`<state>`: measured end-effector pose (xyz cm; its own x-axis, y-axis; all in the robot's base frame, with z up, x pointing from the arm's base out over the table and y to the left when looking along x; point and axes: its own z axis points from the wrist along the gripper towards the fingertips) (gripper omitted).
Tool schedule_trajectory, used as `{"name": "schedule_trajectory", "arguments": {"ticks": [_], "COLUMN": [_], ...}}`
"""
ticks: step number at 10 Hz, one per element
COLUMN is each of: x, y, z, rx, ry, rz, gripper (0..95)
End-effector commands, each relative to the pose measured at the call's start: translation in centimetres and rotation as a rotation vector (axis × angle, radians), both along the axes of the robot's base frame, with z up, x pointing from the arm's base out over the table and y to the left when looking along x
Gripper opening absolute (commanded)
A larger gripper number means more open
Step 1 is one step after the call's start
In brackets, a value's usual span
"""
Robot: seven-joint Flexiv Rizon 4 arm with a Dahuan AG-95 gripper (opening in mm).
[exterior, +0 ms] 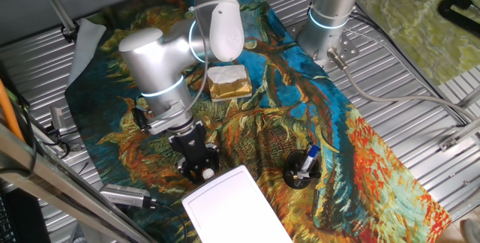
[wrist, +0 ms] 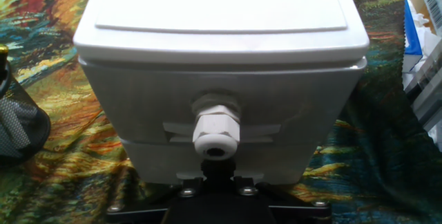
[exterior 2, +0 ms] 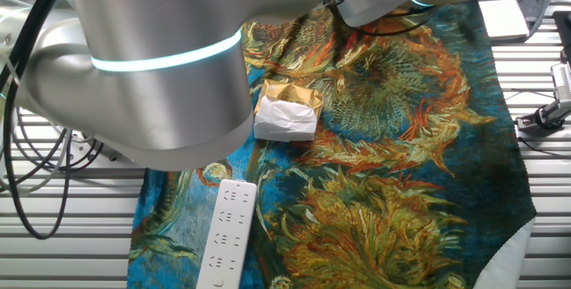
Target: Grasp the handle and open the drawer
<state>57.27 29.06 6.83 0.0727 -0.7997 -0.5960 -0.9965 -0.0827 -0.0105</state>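
Note:
In the hand view the white drawer (wrist: 221, 106) fills the frame, its flat front facing me under the box's lid. The handle (wrist: 216, 133), a small round white knob, sticks out at the centre of the front. My gripper (wrist: 217, 172) shows only as a dark stub directly beneath the knob, touching its lower edge. Its fingers are not separately visible, so I cannot tell whether they are open or shut. In one fixed view the black gripper (exterior: 201, 166) is at the front face of the white box (exterior: 236, 207). The arm hides the gripper in the other fixed view.
A black round pen holder (exterior: 302, 169) stands right of the box and shows at the left edge of the hand view (wrist: 17, 124). A gold-and-white block (exterior: 229, 82) lies on the patterned cloth behind the arm. A long white bar (exterior 2: 227, 234) lies at the cloth's edge.

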Motion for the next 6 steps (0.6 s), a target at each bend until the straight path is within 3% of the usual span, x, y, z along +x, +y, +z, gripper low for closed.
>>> {"name": "schedule_trajectory", "arguments": {"ticks": [1,6], "x": [-0.02,-0.07], "y": [-0.17,-0.72], "z": [-0.04,-0.09], "rx": [0.001,0.001], "ry": [-0.004,-0.008], "rz": [0.005,0.011], "gripper": [0.0,0.0]}}
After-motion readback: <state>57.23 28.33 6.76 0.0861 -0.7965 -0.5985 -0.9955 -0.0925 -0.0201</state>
